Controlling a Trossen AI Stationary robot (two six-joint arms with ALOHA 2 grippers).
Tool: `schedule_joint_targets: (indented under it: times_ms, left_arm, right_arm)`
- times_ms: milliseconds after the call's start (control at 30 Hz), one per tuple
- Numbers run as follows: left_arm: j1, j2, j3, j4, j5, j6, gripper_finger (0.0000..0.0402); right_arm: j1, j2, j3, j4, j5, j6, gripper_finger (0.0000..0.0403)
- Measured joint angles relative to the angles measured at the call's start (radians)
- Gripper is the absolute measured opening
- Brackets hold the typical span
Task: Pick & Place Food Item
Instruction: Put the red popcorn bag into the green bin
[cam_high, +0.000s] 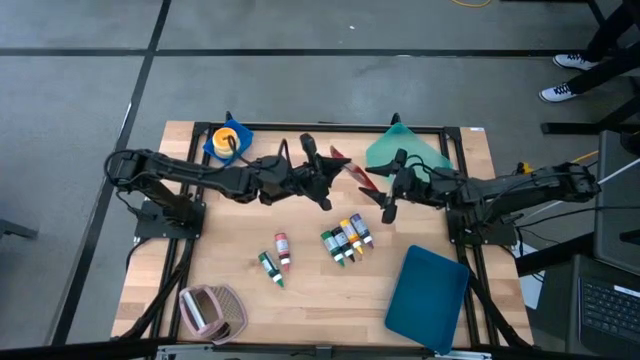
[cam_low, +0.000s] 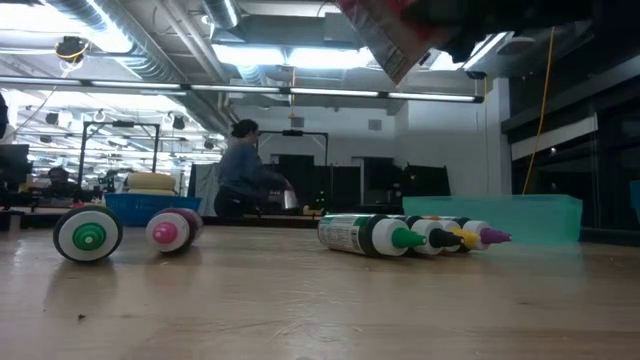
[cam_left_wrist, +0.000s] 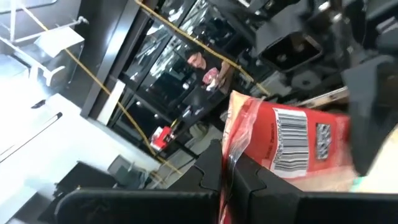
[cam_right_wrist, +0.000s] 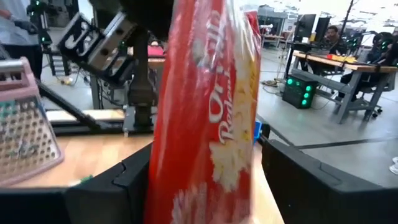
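Red popcorn bag fills the space between the right gripper's wide-spread fingers — neither finger visibly presses it. Its other end sits pinched in the left gripper, whose jaws are closed tight on the bag's edge. Bag and both grippers hang above the table, with four marker bottles lying below the right gripper — two more further toward the left arm.
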Motion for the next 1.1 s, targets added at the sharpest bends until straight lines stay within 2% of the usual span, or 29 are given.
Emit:
schedule_joint_targets:
  times_ms: [200, 333, 467, 667, 733, 867, 1100]
  left_arm:
    - [0.000, 0.000, 0.016, -0.019, 0.012, -0.009, 0.0001]
    - [0.000, 0.000, 0.017, -0.037, 0.011, -0.013, 0.0001]
    - [0.000, 0.000, 0.017, -0.047, 0.011, -0.020, 0.0001]
    - [0.000, 0.000, 0.017, -0.071, 0.011, -0.034, 0.0001]
    - [0.000, 0.000, 0.018, -0.089, 0.009, -0.038, 0.0003]
    - [-0.012, 0.000, 0.018, -0.123, -0.019, -0.049, 0.0019]
    - [-0.074, 0.000, 0.018, -0.146, -0.049, -0.032, 0.0060]
  right_arm:
    - [0.003, 0.000, 0.025, 0.001, 0.000, 0.000, 0.0252]
    - [0.003, 0.000, 0.025, -0.011, 0.002, 0.000, 0.0224]
    - [0.003, 0.000, 0.025, -0.015, 0.003, -0.006, 0.0166]
    - [0.000, 0.000, 0.025, -0.017, 0.003, -0.019, 0.0044]
    - [-0.006, 0.000, 0.025, -0.025, 0.003, -0.019, 0.0019]
    - [-0.024, 0.000, 0.025, -0.058, 0.005, -0.010, 0.0028]
    - [-0.056, 0.000, 0.025, -0.142, 0.153, 0.056, 0.0016]
